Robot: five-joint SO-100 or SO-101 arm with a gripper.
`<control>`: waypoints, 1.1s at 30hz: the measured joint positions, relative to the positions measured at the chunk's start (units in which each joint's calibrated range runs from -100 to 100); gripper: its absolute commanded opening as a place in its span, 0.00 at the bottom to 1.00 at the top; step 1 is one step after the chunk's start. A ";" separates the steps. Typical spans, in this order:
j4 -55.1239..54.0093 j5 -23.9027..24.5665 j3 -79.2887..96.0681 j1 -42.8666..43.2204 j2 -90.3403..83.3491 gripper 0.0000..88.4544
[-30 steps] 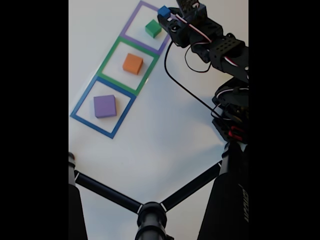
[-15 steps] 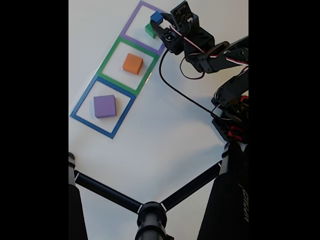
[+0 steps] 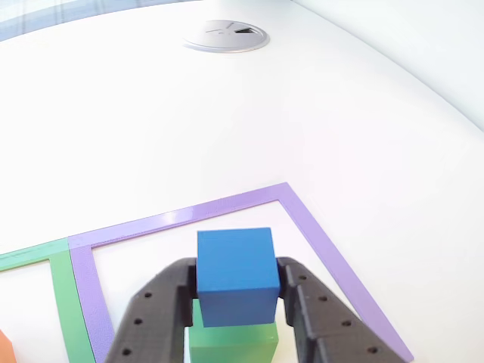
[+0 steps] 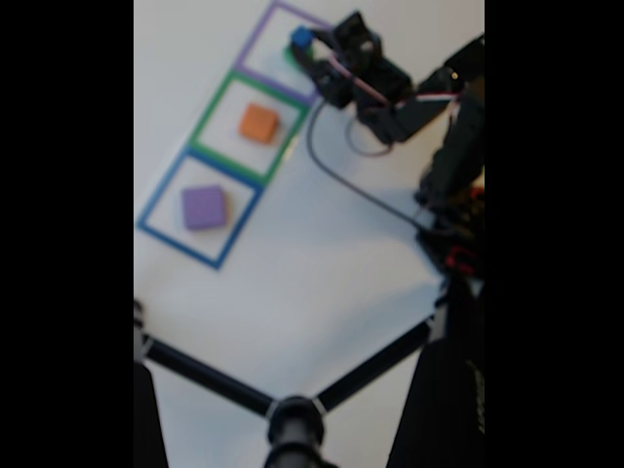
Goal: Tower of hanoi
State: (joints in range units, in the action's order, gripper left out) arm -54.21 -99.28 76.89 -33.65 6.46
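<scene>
Other view: gripper (image 3: 236, 291) clamps the blue cube (image 3: 236, 274) by opposite flat sides above the green block (image 3: 231, 344); it looks light, rigid, matte, unlikely to slip.

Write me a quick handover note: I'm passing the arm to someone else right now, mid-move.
Gripper: shut on the blue cube, held over the green block inside the purple tape square. Whether the cube touches the green block yet cannot be told.
Orange block: alone in the green tape square.
Purple block: alone in the blue tape square.
Done: cube brought above the green block.
Left: set it down squarely, open, back off; then continue the puzzle moves.
</scene>
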 measured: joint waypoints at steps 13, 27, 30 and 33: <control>-3.14 0.00 -2.30 0.70 5.07 0.04; -4.11 0.00 -3.54 0.70 7.94 0.13; -4.11 0.00 -3.72 0.70 8.44 0.19; -4.11 0.00 -3.90 0.70 8.70 0.24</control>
State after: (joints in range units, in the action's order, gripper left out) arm -58.32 -99.28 73.00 -32.94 15.15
